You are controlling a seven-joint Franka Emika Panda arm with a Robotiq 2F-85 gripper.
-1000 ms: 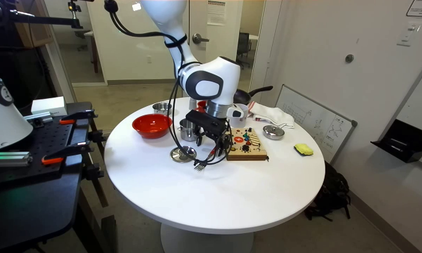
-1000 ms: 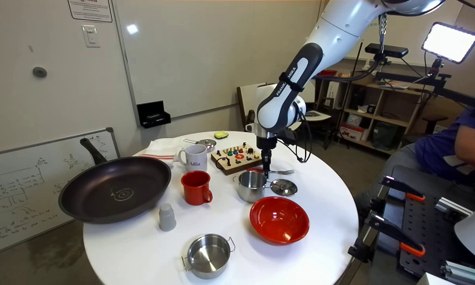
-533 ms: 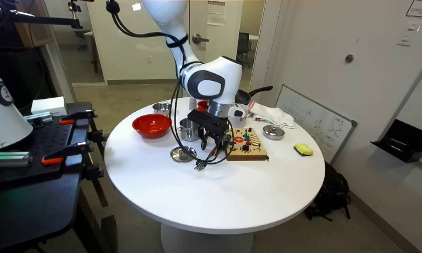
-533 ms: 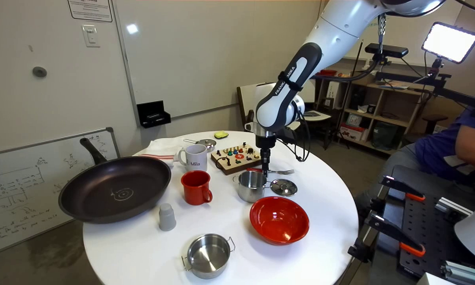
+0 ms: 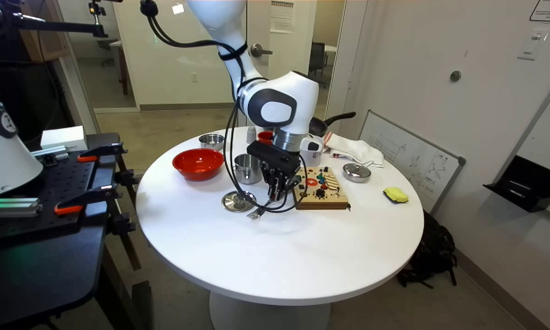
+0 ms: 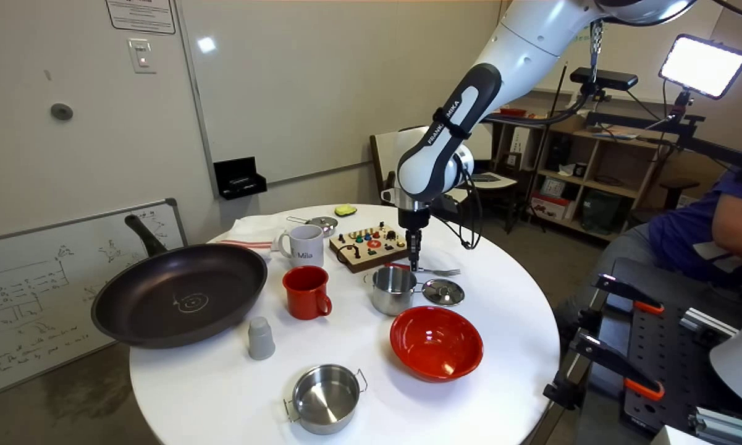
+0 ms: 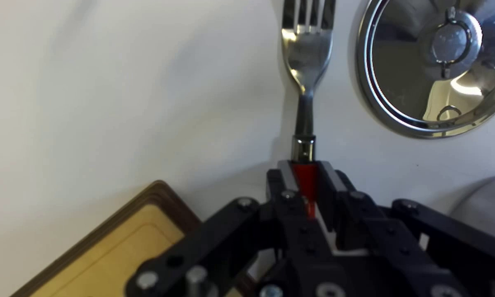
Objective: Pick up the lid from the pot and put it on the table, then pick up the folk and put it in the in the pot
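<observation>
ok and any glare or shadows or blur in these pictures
Wrist view: bright highlight on the lid, soft shadow beside the fork, nearest parts of the gripper slightly soft; in an exterior view, the lamp panel is blown out and the wall whiteboard shows a bright reflection.

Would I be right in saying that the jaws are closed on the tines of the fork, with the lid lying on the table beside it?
Not quite: the wrist view shows the jaws closed on the red handle of the fork, not on its tines. The lid does lie on the table beside it.
</observation>
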